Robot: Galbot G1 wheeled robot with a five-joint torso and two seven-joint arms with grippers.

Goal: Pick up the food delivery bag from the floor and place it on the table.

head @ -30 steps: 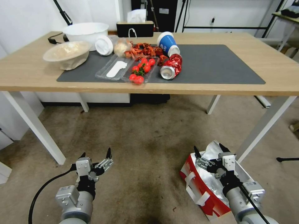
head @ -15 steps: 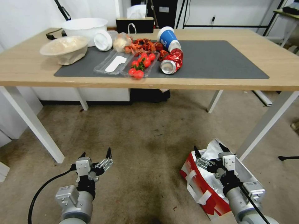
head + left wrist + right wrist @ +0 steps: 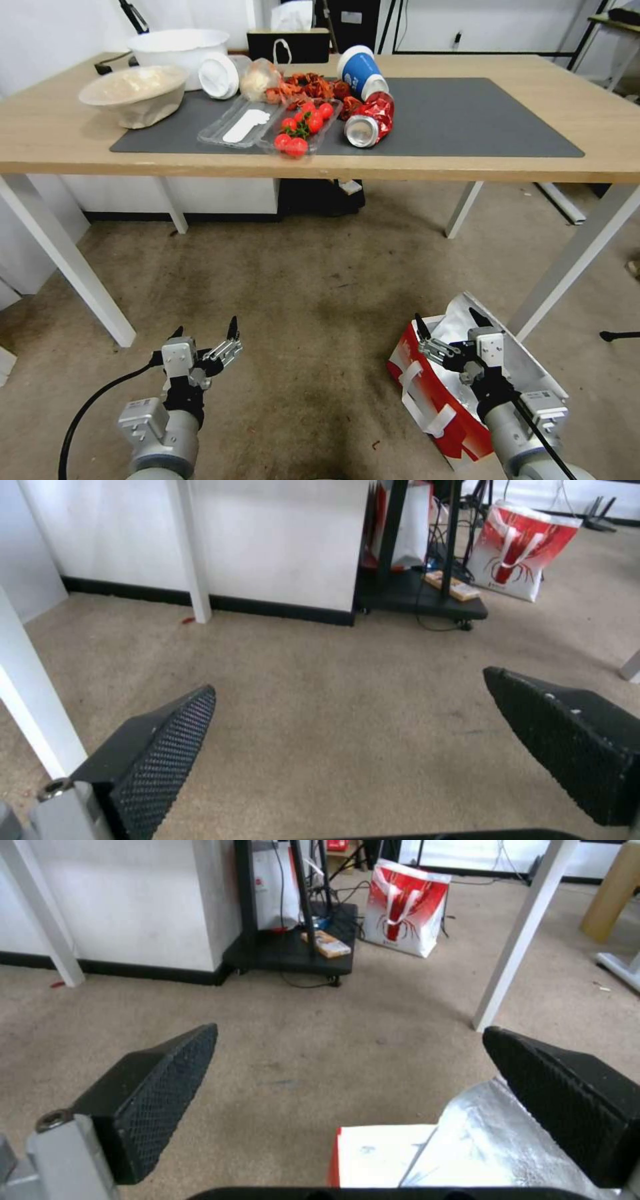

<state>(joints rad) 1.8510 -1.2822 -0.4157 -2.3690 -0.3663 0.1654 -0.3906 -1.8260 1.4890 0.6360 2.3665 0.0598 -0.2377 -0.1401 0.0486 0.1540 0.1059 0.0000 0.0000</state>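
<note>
Ahead: broad light-wood desk (image 3: 467,170) on white legs, dark grey mat (image 3: 460,123) across the top, left half crowded with bowls, a tray of tomatoes (image 3: 300,130), a blue cup (image 3: 360,70) on its side and a crushed red can (image 3: 370,123); right half of the mat bare. Below: stained brownish carpet floor (image 3: 300,280).

On the floor by the desk's right front leg, under the right arm: the food delivery bag (image 3: 427,383), boxy, red and white, mouth gaping upward, silver foil lining (image 3: 467,1145) crumpled and pushed out. White strap handles (image 3: 417,407) lying slack against the red side.

Probably light, thin-walled and soft; likely to buckle if squeezed across the body, and the foil looks slick and prone to tearing. Best taken by a strap handle or the stiffer folded rim, then lifted straight to keep the mouth up, in case anything sits inside; contents not visible.

Right hand (image 3: 453,330) just above the open mouth, fingers spread wide, pinching nothing. Left hand (image 3: 203,337) low over bare carpet, well apart from the bag, likewise spread and empty.
</note>
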